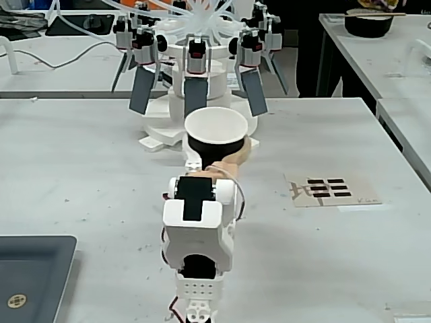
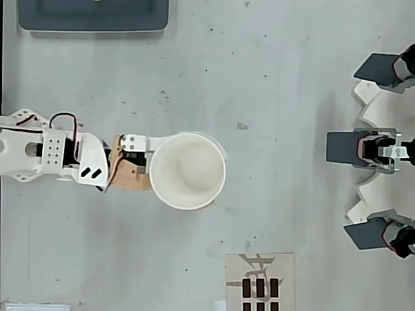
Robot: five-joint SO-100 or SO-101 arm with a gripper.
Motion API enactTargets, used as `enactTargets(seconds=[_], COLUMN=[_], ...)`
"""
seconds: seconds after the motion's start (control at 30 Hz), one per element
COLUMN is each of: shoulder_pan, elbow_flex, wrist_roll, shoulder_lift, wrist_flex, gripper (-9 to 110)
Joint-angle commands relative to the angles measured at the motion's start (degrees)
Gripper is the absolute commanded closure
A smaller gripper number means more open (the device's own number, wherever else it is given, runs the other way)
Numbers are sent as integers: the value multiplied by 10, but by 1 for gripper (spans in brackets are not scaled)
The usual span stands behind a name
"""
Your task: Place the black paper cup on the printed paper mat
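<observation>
The black paper cup (image 1: 215,145) is held upright with its white inside (image 2: 188,170) facing up, in the air above the middle of the table. My gripper (image 1: 215,157) (image 2: 153,163) is shut on it, one white finger (image 2: 133,141) and one tan finger (image 2: 130,183) on either side of its wall. The arm hides the cup's base in the fixed view. The printed paper mat (image 1: 331,190) lies flat to the right of the cup in that view. In the overhead view the mat (image 2: 259,278) is below and right of the cup, cut off by the bottom edge.
A dark grey tray (image 1: 34,276) (image 2: 94,16) sits at the table's corner. A white stand with several dark paddle-like units (image 1: 195,87) (image 2: 376,149) stands beyond the cup. A black bowl with chopsticks (image 1: 369,23) rests on another table.
</observation>
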Motion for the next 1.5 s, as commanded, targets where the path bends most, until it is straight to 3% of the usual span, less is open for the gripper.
enactTargets(seconds=[0.0,0.73,1.47], shoulder_pan=[27,203,256], elbow_flex=[-23,-307,-627], wrist_roll=[-2,23,31], shoulder_lift=[-1,-219,-495], wrist_flex=[-8,77,120], gripper=[88,88,88])
